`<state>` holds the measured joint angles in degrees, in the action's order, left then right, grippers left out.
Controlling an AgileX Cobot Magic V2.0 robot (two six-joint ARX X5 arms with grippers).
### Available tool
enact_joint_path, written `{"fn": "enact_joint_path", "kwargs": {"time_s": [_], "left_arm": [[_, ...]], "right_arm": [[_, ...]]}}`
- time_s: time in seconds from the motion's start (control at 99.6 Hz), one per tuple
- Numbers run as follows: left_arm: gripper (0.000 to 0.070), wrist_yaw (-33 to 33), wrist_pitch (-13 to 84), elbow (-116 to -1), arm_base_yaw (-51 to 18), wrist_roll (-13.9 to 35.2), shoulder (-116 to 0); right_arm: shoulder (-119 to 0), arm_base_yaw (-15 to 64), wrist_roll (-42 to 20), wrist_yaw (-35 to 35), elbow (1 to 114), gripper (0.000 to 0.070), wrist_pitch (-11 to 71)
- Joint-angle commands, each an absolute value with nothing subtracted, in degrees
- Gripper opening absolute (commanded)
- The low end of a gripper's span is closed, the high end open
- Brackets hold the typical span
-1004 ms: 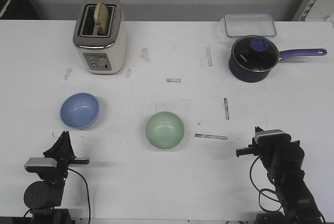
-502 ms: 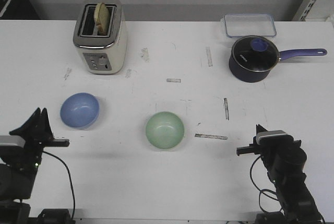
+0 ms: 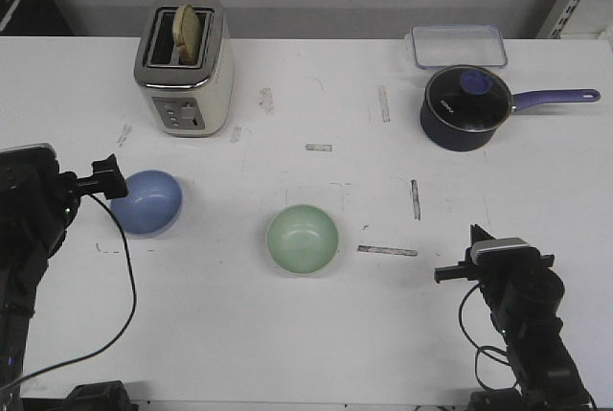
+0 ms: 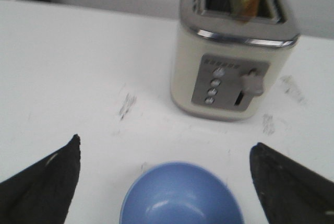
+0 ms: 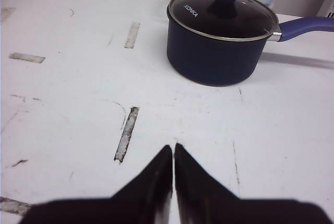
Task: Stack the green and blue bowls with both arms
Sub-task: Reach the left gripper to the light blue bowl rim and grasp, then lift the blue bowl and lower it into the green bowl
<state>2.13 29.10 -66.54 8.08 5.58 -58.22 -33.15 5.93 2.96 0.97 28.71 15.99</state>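
The periwinkle blue bowl (image 3: 147,202) sits upright on the white table at the left. The pale mint green bowl (image 3: 302,238) sits upright near the middle, apart from it. My left gripper (image 3: 107,181) is high over the table, still short of the blue bowl. In the left wrist view it (image 4: 166,141) is open wide, the blue bowl (image 4: 181,195) seen beyond and between its fingers, which are not touching it. My right gripper (image 3: 476,239) is low at the front right, shut and empty (image 5: 173,146), far from both bowls.
A cream toaster (image 3: 184,66) with bread in it stands behind the blue bowl (image 4: 237,46). A dark blue saucepan (image 3: 465,109) with a glass lid and long handle is at the back right (image 5: 222,38), with a clear lidded container (image 3: 458,45) behind it.
My left arm has risen from the front edge and moved forward, its open gripper raised high and not yet at the blue bowl. The right arm and both bowls have stayed in place.
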Motion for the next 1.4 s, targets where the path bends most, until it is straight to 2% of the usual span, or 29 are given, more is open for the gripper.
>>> {"fn": "enact_joint_path", "kwargs": {"time_s": [0.0,0.181,0.331,0.402,0.502,0.633,0.813,0.894,1.145,1.386], "left_arm": [[0.0609,5.1,31.2,-67.4,10.5,7.2,-61.1],[0.0608,10.5,38.8,-67.4,15.7,7.2,-71.3],[0.0604,11.2,42.0,-67.4,16.8,7.2,-79.6],[0.0582,11.2,42.0,-67.4,16.9,7.2,-83.2],[0.0482,11.2,41.8,-67.4,16.9,7.2,-87.4],[0.0384,11.2,41.8,-67.4,16.9,7.2,-90.6],[0.0080,11.2,40.6,-67.4,16.9,7.2,-90.6],[0.0001,11.2,40.1,-67.4,16.9,7.2,-90.5],[0.0000,11.4,39.5,-68.6,16.8,7.2,-90.0],[0.0000,14.3,41.5,-75.0,15.5,8.2,-85.3]], "right_arm": [[-33.5,6.0,2.3,1.1,29.2,0.0000,15.4],[-33.5,6.0,2.3,1.1,29.2,0.0000,15.4],[-33.5,6.0,2.3,1.1,29.2,0.0000,15.5],[-33.5,6.0,2.3,1.1,29.2,0.0000,15.5],[-33.5,6.0,2.3,1.1,29.2,0.0000,15.5],[-33.5,6.0,2.3,1.1,29.2,0.0000,15.5],[-33.5,6.0,2.3,1.1,29.2,0.0000,15.5],[-33.5,6.0,2.3,1.1,29.2,0.0000,15.5],[-33.5,6.0,2.3,1.1,29.2,0.0000,15.5],[-33.5,6.0,2.3,1.1,29.2,0.0000,15.6]]}}
